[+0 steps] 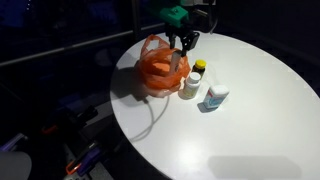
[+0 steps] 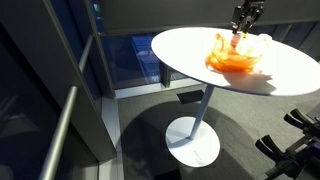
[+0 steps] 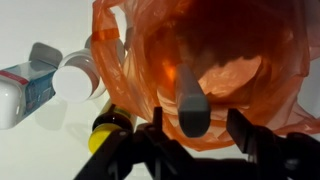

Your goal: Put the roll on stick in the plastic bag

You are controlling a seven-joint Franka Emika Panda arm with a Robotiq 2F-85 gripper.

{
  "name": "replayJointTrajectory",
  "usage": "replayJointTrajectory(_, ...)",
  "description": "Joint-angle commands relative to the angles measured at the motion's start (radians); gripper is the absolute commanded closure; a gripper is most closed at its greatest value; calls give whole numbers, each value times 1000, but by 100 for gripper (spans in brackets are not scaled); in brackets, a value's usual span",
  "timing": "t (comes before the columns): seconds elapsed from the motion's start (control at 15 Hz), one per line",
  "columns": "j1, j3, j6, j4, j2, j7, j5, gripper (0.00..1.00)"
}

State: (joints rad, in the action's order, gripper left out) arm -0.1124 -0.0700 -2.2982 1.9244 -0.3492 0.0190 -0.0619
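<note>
The roll on stick (image 3: 190, 95), a slim whitish tube, stands end-up inside the mouth of the orange plastic bag (image 3: 230, 50). In the wrist view my gripper (image 3: 196, 128) is right above the bag, its two dark fingers on either side of the stick with a gap on each side, so it is open. In both exterior views the gripper (image 1: 183, 42) (image 2: 243, 22) hangs just over the bag (image 1: 158, 70) (image 2: 233, 60) on the round white table (image 1: 240, 130).
Beside the bag stand a dark bottle with yellow cap (image 1: 199, 67) (image 3: 104, 134), a white container (image 1: 189, 88) (image 3: 75, 78) and a squat white-and-blue container (image 1: 216, 96) (image 3: 22, 92). The table edge and dark floor lie beyond the bag.
</note>
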Motion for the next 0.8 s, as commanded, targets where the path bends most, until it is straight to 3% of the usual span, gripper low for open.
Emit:
replayJointTrajectory(0.0,-14,5,5,-20,1,38,-18,2)
replayJointTrajectory(0.73,-8,-63,151,-22,79,-56,39,0)
